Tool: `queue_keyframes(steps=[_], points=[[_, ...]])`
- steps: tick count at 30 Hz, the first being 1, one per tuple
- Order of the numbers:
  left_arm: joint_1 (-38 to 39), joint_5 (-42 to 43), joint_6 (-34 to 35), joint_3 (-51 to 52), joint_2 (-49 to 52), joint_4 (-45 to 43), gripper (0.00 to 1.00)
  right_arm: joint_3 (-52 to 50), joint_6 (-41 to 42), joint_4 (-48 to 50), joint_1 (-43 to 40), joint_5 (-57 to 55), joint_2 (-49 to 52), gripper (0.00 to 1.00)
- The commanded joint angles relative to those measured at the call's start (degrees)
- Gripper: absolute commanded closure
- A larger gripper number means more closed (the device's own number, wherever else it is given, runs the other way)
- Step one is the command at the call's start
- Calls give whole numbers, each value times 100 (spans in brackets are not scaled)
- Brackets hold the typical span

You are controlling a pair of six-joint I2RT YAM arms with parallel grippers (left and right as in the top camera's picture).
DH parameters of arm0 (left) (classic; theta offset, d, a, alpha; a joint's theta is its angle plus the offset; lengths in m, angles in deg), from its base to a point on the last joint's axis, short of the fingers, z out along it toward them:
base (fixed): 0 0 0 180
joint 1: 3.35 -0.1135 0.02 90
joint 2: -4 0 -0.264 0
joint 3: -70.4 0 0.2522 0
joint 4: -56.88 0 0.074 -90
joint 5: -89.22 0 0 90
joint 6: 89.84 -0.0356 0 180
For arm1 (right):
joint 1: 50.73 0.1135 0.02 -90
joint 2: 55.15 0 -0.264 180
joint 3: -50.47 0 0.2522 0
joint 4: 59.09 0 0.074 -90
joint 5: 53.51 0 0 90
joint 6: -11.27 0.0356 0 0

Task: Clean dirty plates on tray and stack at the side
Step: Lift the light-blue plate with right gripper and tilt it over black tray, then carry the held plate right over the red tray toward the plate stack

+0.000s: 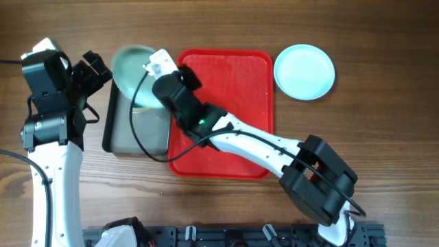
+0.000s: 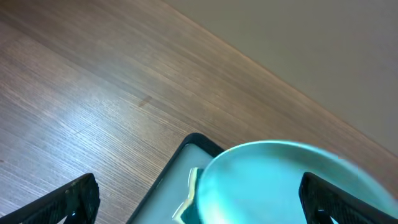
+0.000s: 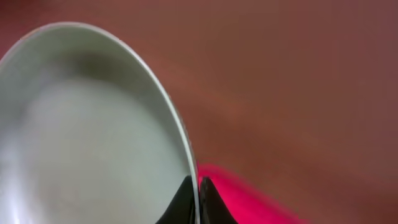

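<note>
Red tray (image 1: 254,103) mid-table from overhead, with bare wood of the table (image 1: 384,41) open on its far, near and right sides. Just left of it, black tray (image 1: 137,137) with grey inside. Over that tray's far end, mint plate (image 1: 129,65), its rim pinched by right gripper (image 1: 152,67), jaws clamped on it, arm slanting across the whole red tray. Further left of the red tray, left gripper (image 1: 98,68), jaws wide apart and holding nothing, near the plate's edge. Just right of the red tray's far corner, apart from it, second plate (image 1: 304,71) flat on the wood. From left wrist: left fingers (image 2: 68,202) spread wide, mint plate ahead between them, black tray's corner beneath, open wood beyond. From right wrist: right fingers (image 3: 186,199) closed on the plate's rim, red tray blurred below.
</note>
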State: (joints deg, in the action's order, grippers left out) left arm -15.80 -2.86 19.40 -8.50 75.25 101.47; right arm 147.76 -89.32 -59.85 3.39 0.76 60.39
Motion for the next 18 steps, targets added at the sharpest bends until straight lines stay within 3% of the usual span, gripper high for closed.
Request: queue_keyframes(steps=[1, 4, 7, 18], points=[[-31, 7, 55, -22, 0, -9, 0, 107, -2245, 988, 197, -857, -101, 96], [-31, 7, 55, -22, 0, -9, 0, 107, -3462, 1742, 264, -883, -101, 96], [-31, 7, 55, -22, 0, -9, 0, 107, -3985, 2179, 271, -890, -101, 96], [-31, 7, 55, -22, 0, -9, 0, 105, -3783, 2162, 341, -581, -101, 96]])
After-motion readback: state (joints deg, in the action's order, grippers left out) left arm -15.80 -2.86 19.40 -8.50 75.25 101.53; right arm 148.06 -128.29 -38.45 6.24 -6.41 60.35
